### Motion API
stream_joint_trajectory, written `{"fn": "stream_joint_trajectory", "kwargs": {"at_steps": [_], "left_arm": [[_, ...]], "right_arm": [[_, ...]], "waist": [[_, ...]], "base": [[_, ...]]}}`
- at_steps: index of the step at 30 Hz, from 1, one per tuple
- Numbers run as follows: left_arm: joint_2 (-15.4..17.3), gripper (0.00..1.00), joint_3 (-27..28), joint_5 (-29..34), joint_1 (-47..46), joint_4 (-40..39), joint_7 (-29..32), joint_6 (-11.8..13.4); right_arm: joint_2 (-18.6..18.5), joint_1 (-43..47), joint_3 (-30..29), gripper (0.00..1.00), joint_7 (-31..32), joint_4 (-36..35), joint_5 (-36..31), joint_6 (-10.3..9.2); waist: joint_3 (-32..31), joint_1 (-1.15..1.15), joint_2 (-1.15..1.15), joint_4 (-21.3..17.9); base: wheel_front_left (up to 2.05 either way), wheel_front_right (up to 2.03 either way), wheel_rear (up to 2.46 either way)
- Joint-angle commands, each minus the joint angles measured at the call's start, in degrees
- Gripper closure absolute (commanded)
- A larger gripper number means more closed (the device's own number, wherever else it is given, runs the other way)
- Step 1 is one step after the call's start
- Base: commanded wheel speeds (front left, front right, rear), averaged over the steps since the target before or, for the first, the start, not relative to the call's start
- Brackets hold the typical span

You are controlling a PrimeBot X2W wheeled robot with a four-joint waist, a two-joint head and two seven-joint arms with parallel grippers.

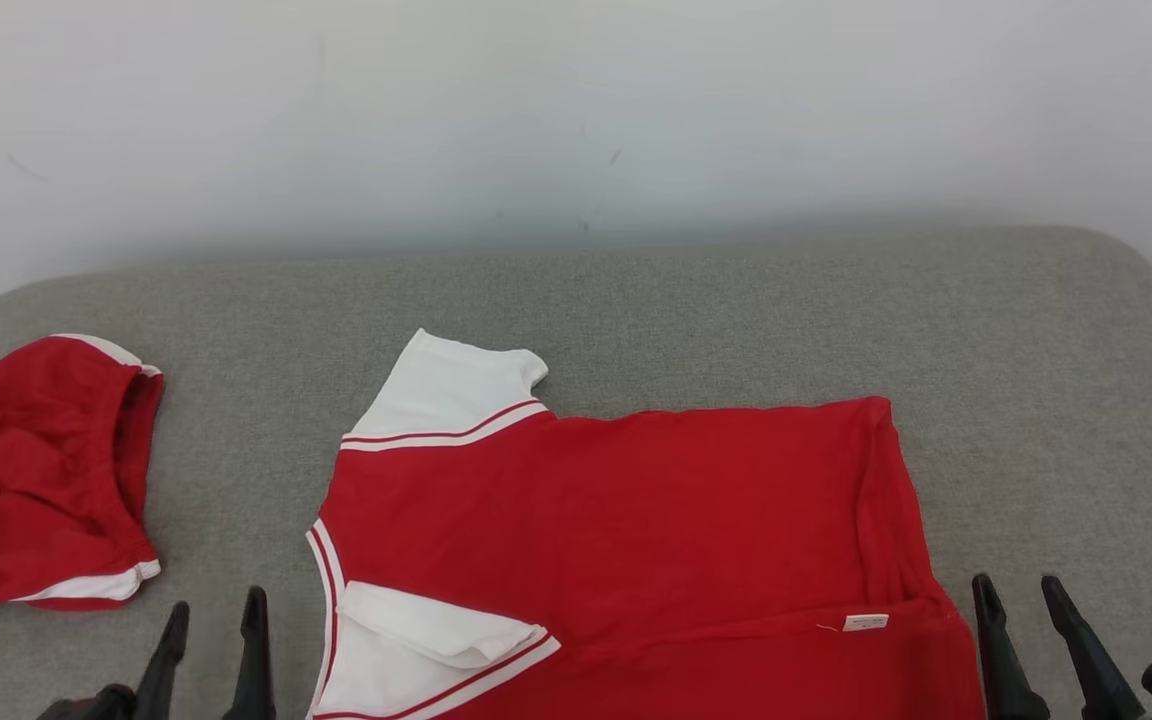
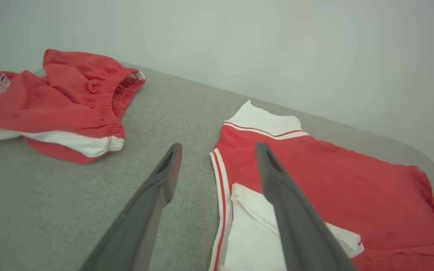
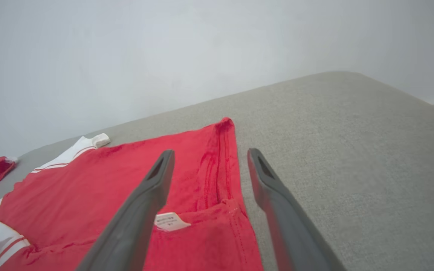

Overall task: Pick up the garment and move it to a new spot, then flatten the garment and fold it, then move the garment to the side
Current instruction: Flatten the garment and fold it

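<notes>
Both the left tool and right tool hover spread and empty beside the ends of the shirt on the worktop, probably placed to grip it for folding.

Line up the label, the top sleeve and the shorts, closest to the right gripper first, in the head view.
1. The label, just left of the right gripper.
2. The top sleeve, middle, farther back.
3. The shorts, far left.
</notes>
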Motion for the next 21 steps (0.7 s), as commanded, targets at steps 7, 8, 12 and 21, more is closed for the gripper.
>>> {"fn": "stream_joint_trajectory", "kwargs": {"at_steps": [7,8,12,21], "left_arm": [[-2.57,0.00,6.38,16.80,3.76,-4.52,-0.15,2.07],[-2.88,0.00,6.82,18.21,3.91,-4.53,-0.15,2.40],[-3.37,0.00,7.54,22.09,4.25,-3.44,-0.16,3.58],[-2.20,0.00,6.69,25.83,4.72,-1.19,-0.16,2.27]], "right_arm": [[3.63,-1.44,-1.53,0.00,-3.43,-3.84,-8.77,-0.14],[4.03,-1.53,-1.66,0.00,-3.54,-4.06,-9.85,-0.14],[5.31,-2.02,-1.63,0.00,-3.81,-4.36,-14.11,-0.14],[8.34,-1.16,-2.25,0.00,-3.83,-4.81,-18.27,-0.14]], "waist": [[-0.70,0.00,0.00,0.19],[-0.77,0.00,0.00,0.17],[-1.01,0.00,0.00,-0.17],[-1.48,0.00,0.00,-0.83]], "base": [[0.00,0.00,0.00],[0.00,0.00,0.00],[0.00,0.00,0.00],[0.00,0.00,0.00]]}}
